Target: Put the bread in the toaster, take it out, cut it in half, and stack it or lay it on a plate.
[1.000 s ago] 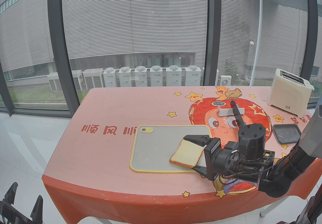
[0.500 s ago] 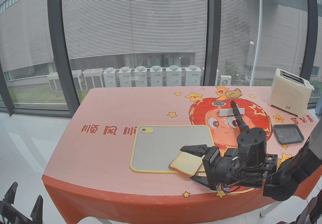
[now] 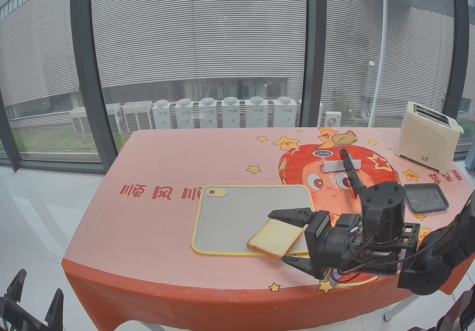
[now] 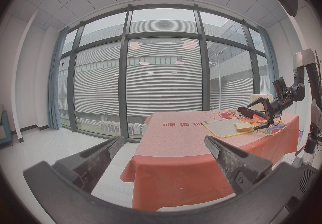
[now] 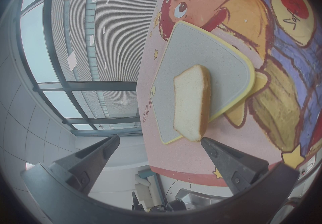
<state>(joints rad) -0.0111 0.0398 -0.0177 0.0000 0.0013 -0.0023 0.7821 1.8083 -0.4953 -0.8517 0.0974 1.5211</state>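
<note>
1. The bread [image 3: 275, 239] lies flat on the near right corner of the board [image 3: 232, 213], with 1 edge hanging over the board's near rim.
2. My right gripper [image 3: 277, 236] sits low at that corner. Its jaws are wide apart on either side of the slice and clamp nothing. In the wrist view 1 jaw tip is right at the bread's corner.
3. 1 s ago the slice was tilted and further in on the board. It is now flatter and closer to the rim, and the arm has drawn back to the right.
4. I read that as lining up a grasp. I'd nudge the overhang inward first.
5. The knife [image 3: 349, 168] lies further back on the table [image 3: 163, 163], with the tray [image 3: 425, 198] and toaster [image 3: 428, 136] to its right.
6. My left gripper [image 4: 164, 138] hangs low off the table's left side, jaws apart and empty.
</note>
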